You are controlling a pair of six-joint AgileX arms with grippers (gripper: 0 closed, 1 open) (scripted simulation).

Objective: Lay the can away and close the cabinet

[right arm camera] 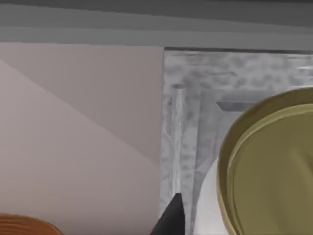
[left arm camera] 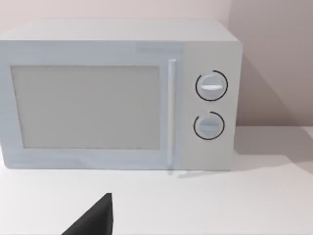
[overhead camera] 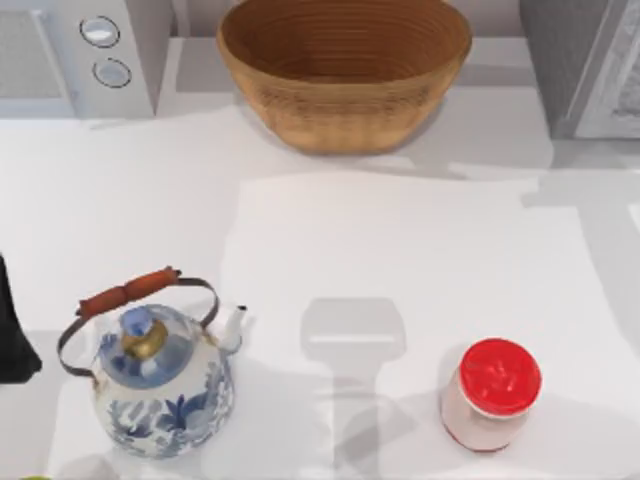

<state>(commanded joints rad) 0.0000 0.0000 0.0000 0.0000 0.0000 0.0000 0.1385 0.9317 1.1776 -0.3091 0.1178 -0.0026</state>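
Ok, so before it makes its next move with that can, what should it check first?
1. Can found: ok. The can sits close before the right wrist camera, gold end facing it.
2. Firm hold on the can: cannot tell.
3. Cabinet within sight: ok. The grey cabinet is just beyond the can, at the table's back right.
4. Cabinet open: cannot tell.
5. Left arm out of the way: ok. The left arm is parked at the table's left edge, facing the microwave.
6. Basket apart from the cabinet: ok. The basket stands to its left.

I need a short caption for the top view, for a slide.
Kettle, red-lidded jar and wicker basket on a white table.
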